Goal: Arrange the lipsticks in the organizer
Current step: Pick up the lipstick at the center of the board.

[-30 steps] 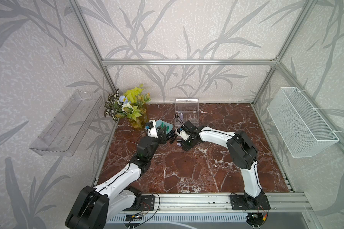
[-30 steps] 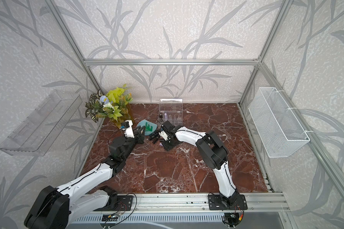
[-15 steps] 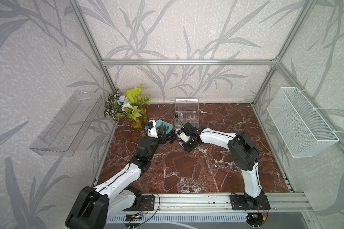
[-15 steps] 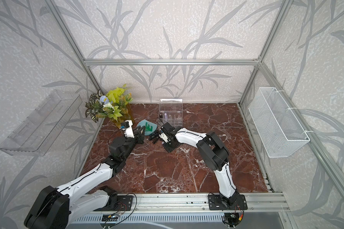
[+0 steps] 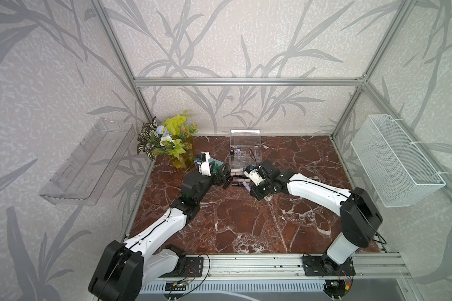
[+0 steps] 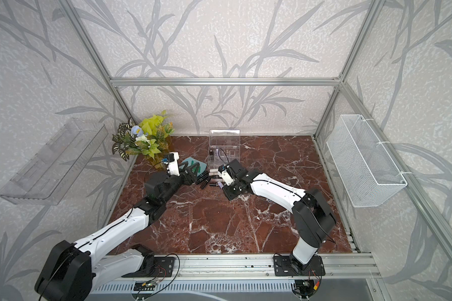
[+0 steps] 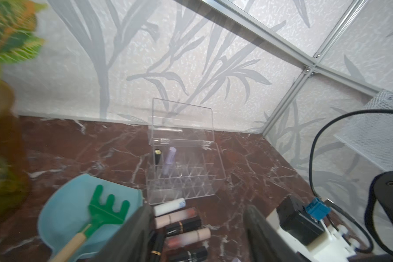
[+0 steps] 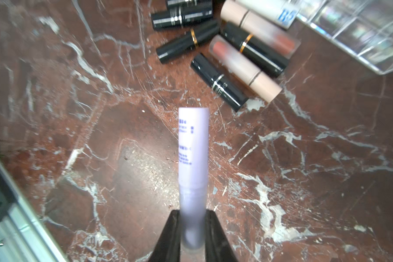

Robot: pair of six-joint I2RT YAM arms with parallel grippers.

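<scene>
Lilac lipstick [image 8: 193,145] in R tool [image 8: 192,215]

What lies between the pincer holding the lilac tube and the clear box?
Loose lipsticks, black and beige, lying flat on the marble beyond the gripped lilac tube; the right wrist view shows them.

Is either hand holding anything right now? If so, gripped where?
Right hand is shut on a lilac lipstick, pinched at its frosted end, with the printed body sticking out past the fingertips. Left hand is open and holds nothing.
</scene>
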